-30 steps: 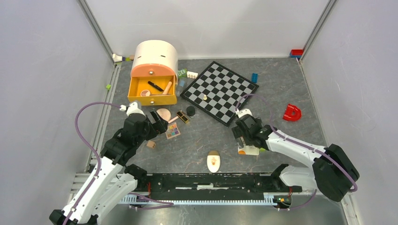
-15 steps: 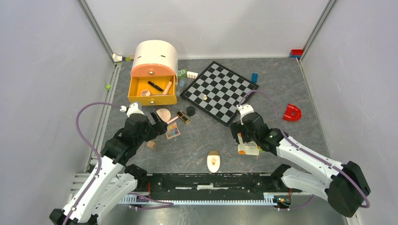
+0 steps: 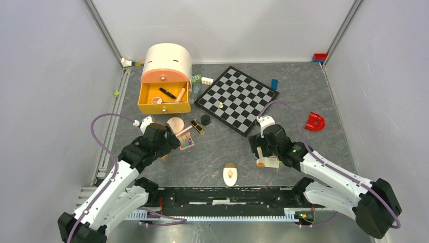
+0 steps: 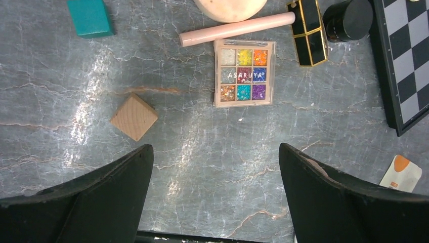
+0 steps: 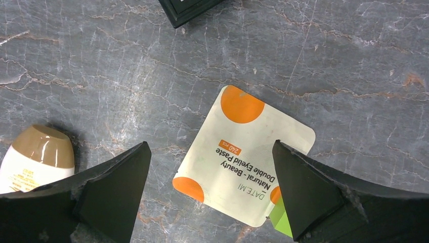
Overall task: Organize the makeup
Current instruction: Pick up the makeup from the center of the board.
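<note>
Grey marbled stone covers the table [image 3: 303, 101], closed in by plain white walls on three sides. Both arms reach in from the near edge.

At the far-left corner stands a cream-and-orange organiser [image 3: 167, 63]. Its yellow drawer [image 3: 146, 96] is pulled open and holds a black pencil [image 3: 167, 92], a peach-handled brush [image 3: 180, 94] and a small round pot [image 3: 157, 100]. Next to it, along the far edge, a black-and-grey chessboard [image 3: 238, 98] lies at an angle.

The left gripper [image 4: 215, 152] hangs over bare stone on the left side, jaws wide apart with nothing between them. Just beyond its fingertips lies the multicolour eyeshadow palette [image 4: 245, 73], flat and face up. Past the palette are a pink tube [image 4: 237, 29], the round peach compact [image 4: 230, 5], a black-and-gold case [image 4: 306, 30] and a black jar [image 4: 349, 19], clustered between the drawer and the chessboard's near-left edge.

The right gripper [image 5: 211, 147] is right of centre, by the chessboard's near corner, jaws spread wide over the white-orange sachet [image 5: 243, 152]. The sachet lies flat between the fingers, and whether they touch it cannot be told. A green scrap [image 5: 281, 220] shows under its corner.

The cream oval [image 3: 230, 174] with a brown cap lies close to the middle of the near edge.

A red D-shaped piece [image 3: 314, 121] sits near the right edge. A wooden cube [image 4: 134, 116] and a teal block [image 4: 90, 17] lie to the left of the palette.
</note>
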